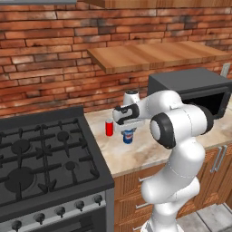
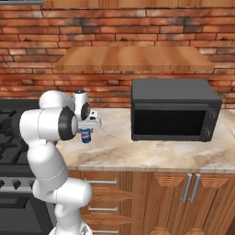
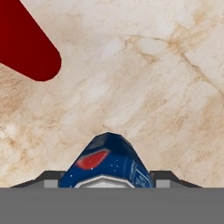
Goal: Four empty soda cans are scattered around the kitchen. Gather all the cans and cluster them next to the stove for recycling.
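Holding a blue can (image 1: 128, 136) with a red patch on its side, your gripper (image 3: 107, 186) has its two dark fingertips pinched on the can's flanks, as the hand view shows from above. In the base views the can hangs upright under the hand, low over the marble counter (image 1: 149, 152); you cannot tell from these whether its base touches the stone or rides just above it. That upright, top-down hold suits a straight set-down, which I judge to be the step in hand, since the can is already near the counter's left end, where the stove (image 1: 45, 158) begins. A red soda can (image 1: 109, 128) stands upright just beside the held one, closer to the stove and to the back wall; its dark red body leans in from the top left corner of the hand view. Placing the blue can next to it would start the cluster the task asks for. Count what you have: two cans here, one red and standing, one blue and gripped, so by the task's count of four, two more remain to be fetched. Farther right, one dark microwave (image 2: 174, 110) sits toward the counter's back edge, well apart from the cans, under two wooden shelves (image 2: 133, 58) on the brick wall.
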Available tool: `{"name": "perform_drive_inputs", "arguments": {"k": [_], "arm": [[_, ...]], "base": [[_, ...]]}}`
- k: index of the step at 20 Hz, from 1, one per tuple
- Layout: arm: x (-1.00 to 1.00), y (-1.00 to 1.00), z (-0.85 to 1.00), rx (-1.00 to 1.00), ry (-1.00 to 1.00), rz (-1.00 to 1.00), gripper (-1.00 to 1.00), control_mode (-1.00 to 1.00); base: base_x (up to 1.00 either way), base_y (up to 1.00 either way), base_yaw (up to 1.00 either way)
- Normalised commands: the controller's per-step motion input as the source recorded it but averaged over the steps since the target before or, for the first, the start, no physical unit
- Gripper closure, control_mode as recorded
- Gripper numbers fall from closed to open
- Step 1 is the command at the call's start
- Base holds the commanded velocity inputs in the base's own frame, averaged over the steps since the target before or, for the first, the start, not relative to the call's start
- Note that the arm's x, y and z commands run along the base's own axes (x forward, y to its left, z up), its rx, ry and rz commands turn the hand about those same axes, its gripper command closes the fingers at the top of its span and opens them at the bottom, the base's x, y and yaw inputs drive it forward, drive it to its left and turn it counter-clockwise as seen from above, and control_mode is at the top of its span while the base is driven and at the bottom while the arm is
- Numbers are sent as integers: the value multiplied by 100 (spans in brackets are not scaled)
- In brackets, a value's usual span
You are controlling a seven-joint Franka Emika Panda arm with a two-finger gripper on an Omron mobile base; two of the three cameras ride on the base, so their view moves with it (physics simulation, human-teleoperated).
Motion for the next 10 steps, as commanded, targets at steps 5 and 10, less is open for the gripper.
{"name": "perform_drive_inputs", "arguments": {"k": [5, 10], "arm": [[0, 0, 0, 0, 0, 0, -100, -100], [-7, 0, 1, 0, 0, 0, -100, -100]], "base": [[0, 0, 0], [0, 0, 0]]}}
